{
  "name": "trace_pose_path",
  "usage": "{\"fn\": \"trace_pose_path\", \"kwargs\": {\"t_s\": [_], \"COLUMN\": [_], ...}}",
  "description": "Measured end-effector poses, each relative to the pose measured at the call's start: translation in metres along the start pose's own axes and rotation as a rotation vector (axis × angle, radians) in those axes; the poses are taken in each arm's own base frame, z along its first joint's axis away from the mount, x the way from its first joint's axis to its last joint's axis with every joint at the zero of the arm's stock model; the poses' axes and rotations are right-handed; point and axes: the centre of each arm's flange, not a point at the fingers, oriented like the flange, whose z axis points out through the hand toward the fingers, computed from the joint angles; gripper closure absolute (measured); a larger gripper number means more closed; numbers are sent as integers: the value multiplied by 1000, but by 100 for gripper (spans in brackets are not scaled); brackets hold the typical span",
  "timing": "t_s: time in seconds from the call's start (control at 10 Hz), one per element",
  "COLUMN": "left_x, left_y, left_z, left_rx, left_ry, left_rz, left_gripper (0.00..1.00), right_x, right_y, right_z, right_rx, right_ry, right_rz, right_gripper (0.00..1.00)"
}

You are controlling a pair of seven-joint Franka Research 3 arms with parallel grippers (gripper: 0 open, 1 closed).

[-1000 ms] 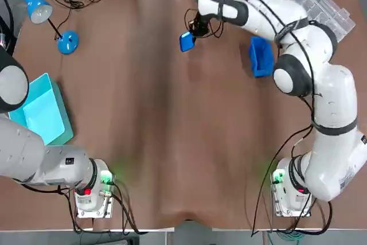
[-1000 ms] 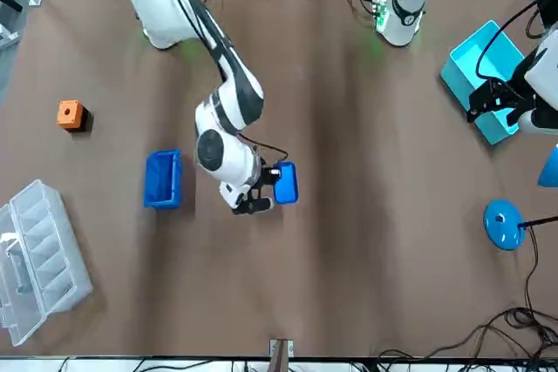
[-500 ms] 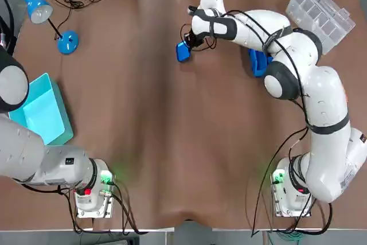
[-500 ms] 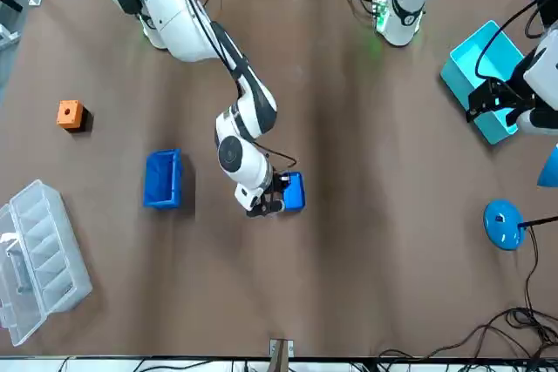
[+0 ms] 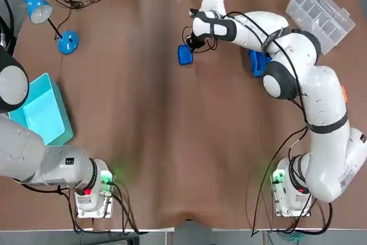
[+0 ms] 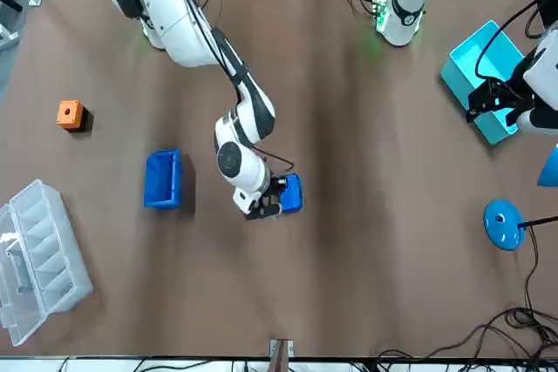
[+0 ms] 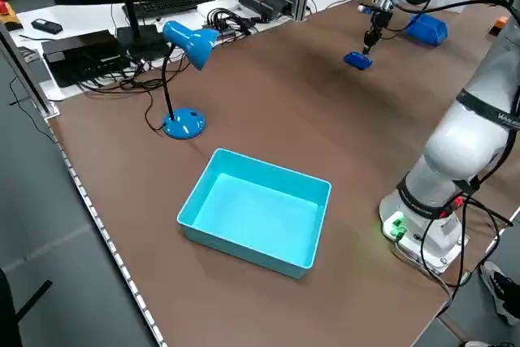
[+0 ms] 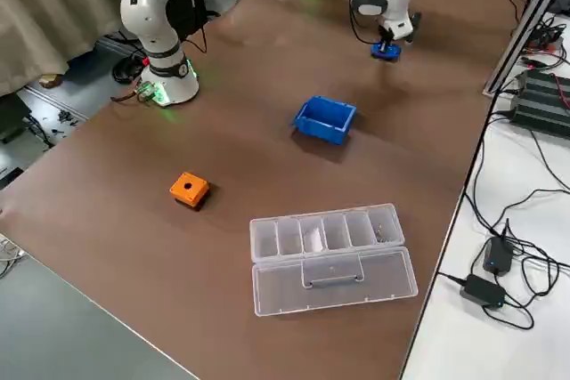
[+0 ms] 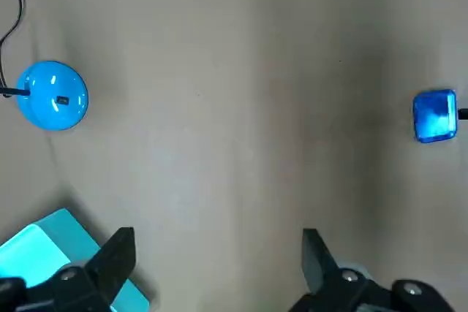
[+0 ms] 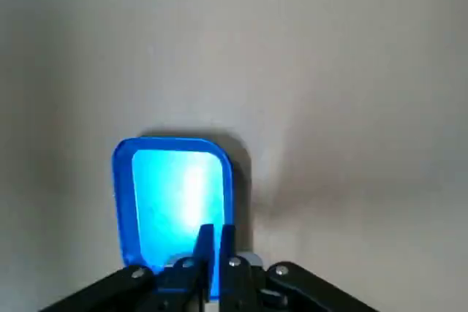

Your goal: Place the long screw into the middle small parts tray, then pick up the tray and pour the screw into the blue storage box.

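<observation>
Top view: we see our right tool [image 5: 192, 46] clamped on the short rim of the small parts tray [image 5: 184, 54] at far mid-table, with the blue storage box [image 6: 163, 179] off to its right and nearer this arm, while our left tool [image 9: 217, 239] idles open at near left.

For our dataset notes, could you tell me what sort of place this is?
Probably a robotics lab: the right gripper pinches a small blue tray on a brown table, the left arm is parked near a teal box, cables and electronics crowd the bench.

Overhead, front, sides, wrists; tray [image 5: 184, 54] common throughout.
</observation>
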Motion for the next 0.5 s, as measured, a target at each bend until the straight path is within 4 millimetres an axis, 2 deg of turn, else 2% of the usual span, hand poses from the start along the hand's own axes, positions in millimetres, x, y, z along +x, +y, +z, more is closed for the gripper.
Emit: {"fn": "trace_pose_path", "kwargs": {"t_s": [0.2,0.3,0.4,0.5], "left_x": [0,0,0,0], "left_y": [0,0,0,0], "left_z": [0,0,0,0], "left_rx": [0,0,0,0], "left_ry": [0,0,0,1], "left_rz": [0,0,0,0], "left_gripper": [0,0,0,0], "right_x": [9,17,27,37], "right_y": [6,15,30,45], "right_z": [-11,-23,-41,-69], "right_rx": [-3,-21,-52,-82], "right_ry": [13,13,14,15], "right_rz": [3,-5,-30,-44], "right_gripper": [54,37,24,8]}}
